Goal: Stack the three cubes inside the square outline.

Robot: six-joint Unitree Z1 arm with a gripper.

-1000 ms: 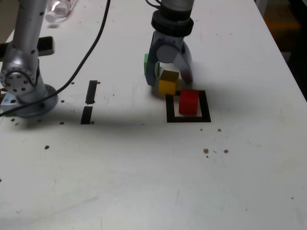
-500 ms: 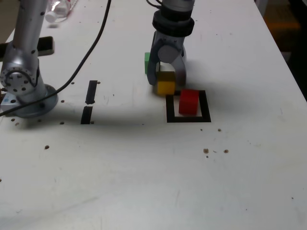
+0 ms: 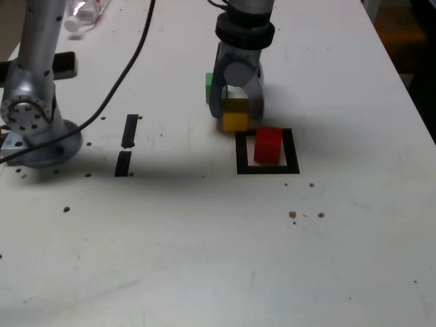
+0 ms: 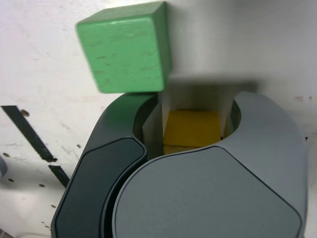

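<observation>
Grey two-fingered gripper (image 3: 236,112) positioned upper centre of the exterior view, pointing down at the white tabletop (image 3: 204,238). Jaws drawn in narrow against both sides of the small matte yellow cube (image 3: 236,116), clamped on it; confirmed in the wrist view, yellow cube (image 4: 192,130) seated between the pads. Small matte green cube (image 3: 208,88) just beside the gripper on the exterior view's left, on the table. Small matte red cube (image 3: 268,145) standing inside the black tape square outline (image 3: 240,151), right of centre. Yellow cube just above the outline's upper left corner, outside it. No stack formed.
</observation>
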